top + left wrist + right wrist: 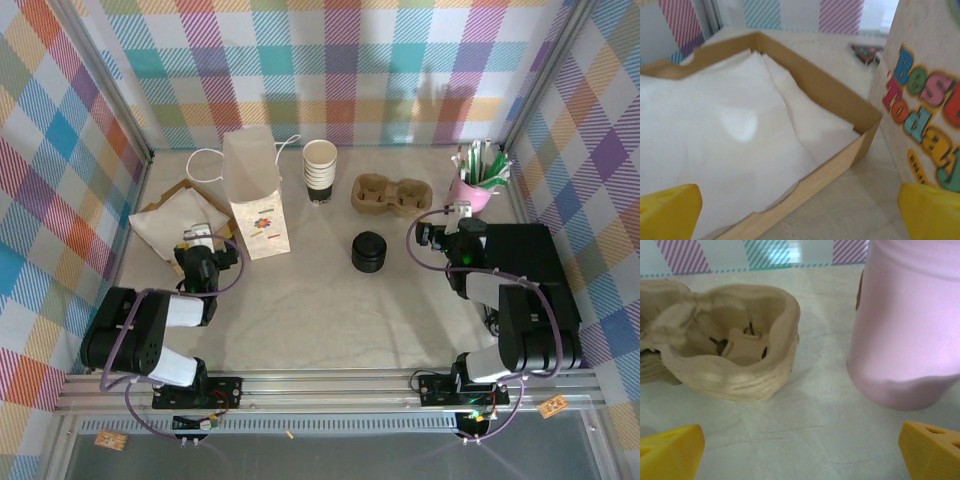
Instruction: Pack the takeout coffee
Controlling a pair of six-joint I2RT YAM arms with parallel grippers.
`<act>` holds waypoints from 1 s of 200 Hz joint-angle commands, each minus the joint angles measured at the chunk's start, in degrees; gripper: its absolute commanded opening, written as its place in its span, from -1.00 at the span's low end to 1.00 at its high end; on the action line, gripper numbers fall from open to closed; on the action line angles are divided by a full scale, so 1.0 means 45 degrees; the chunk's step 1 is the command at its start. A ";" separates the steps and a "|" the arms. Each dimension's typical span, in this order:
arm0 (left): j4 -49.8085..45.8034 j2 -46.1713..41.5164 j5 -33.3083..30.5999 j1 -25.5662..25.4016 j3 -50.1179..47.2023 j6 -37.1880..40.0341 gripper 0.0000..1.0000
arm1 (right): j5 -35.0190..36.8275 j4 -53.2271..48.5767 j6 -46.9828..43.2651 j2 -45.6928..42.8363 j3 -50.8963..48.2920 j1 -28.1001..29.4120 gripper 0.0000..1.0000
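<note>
Facing a brown box [840,107] of white napkins [725,135], the left gripper [800,215] is holding its yellow fingers [667,210] wide apart and gripping nothing, with the printed paper bag [925,95] standing just to its right. The right gripper [800,455] is likewise gaping empty, pointing between the pulp cup carrier [735,355] and the pink holder [910,325]. A stack of lidless cups [320,170] is standing right of the bag, and a squat stack of black lids [369,252] is sitting mid-tabletop [320,310]. Where the takeout coffee is sitting, I cannot tell.
</note>
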 commanded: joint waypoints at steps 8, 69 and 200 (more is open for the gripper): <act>-0.0452 -0.1636 0.0015 0.0073 -0.0173 -0.0084 1.00 | -0.0708 -0.1491 -0.0429 -0.1059 0.0196 -0.0042 0.99; -0.3490 -0.4828 -0.0556 0.0068 0.0124 -0.0104 1.00 | -0.1986 -0.3772 -0.1286 -0.2216 0.0789 -0.0032 0.87; -1.3004 -0.9466 -0.0065 0.0069 0.5913 -0.0190 0.87 | -0.4983 -1.0058 -0.0550 -0.2229 0.5863 0.0215 0.68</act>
